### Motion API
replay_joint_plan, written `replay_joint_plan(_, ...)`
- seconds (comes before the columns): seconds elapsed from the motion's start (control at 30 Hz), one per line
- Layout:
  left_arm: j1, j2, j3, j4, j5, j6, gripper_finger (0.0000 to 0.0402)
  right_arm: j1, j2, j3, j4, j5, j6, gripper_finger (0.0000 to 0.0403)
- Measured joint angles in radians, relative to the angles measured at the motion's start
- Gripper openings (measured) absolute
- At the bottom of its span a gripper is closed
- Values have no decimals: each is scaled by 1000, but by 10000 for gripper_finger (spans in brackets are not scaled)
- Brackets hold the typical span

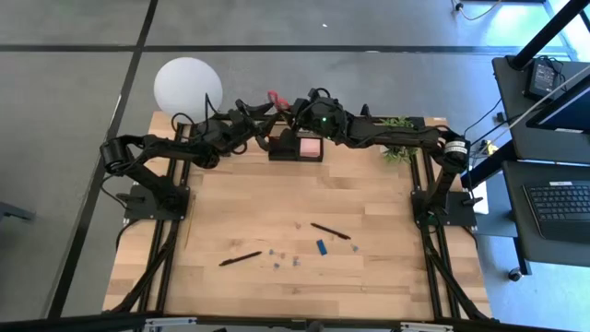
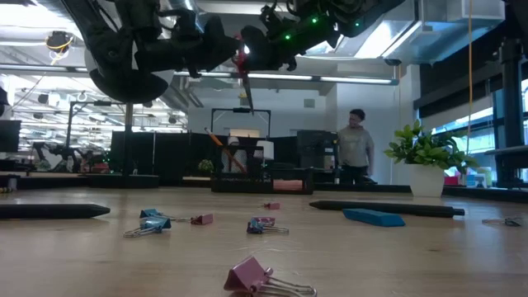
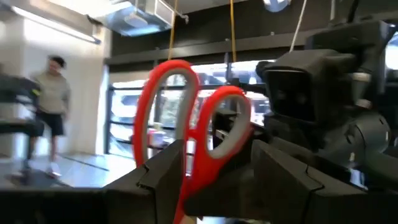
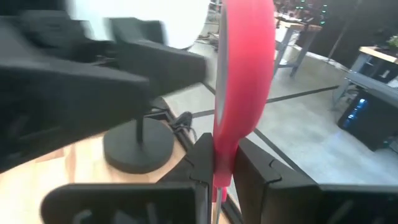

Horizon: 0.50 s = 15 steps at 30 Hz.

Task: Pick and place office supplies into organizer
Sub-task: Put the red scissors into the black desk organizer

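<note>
The red-handled scissors (image 1: 274, 96) hang high in the air, handles up and blade pointing down (image 2: 248, 97), above the far edge of the table. Below them stands the black organizer (image 1: 297, 149) (image 2: 264, 180), with the pink sticky-note pad (image 1: 311, 146) in it. My left gripper (image 1: 264, 109) (image 3: 214, 171) reaches the scissors from the left. My right gripper (image 1: 291, 104) (image 4: 217, 173) reaches them from the right. Only the right one is shut on the scissors. On the near half of the table lie two black pens (image 1: 240, 259) (image 1: 330, 231), a blue block (image 1: 322, 246) and several small clips (image 1: 281, 256). My left gripper is part open around the scissors where the two red loops join (image 3: 194, 168). The neck passes between its two fingers (image 3: 163, 171), and the loops stand up beyond them. It comes in about level from the table's left. The scissors are lifted clear and upright. My right gripper pinches one red handle loop (image 4: 225, 146) on its flat sides between both fingers (image 4: 199, 165). The loop shows edge-on and rises beyond the fingers. It comes in from the table's right, facing the left gripper. The scissors hang clear of the table.
A lamp with a white globe (image 1: 188, 85) and round black base (image 4: 138, 148) stands at the far left corner. A green potted plant (image 1: 398, 138) (image 2: 425, 153) is at the far right. Clips (image 2: 256, 276) lie in the near middle. A person (image 2: 356, 148) stands in the room behind.
</note>
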Motion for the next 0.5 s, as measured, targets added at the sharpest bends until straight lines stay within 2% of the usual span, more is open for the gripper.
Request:
replay_joint_plan(0.3, -128, -5, 0, 6, -382, 218, 179, 2, 0, 0, -7, -7, 0, 41)
replay_joint_plan(0.5, -193, -50, -8, 2, -414, 254, 179, -13, 0, 0, -22, -35, 2, 41)
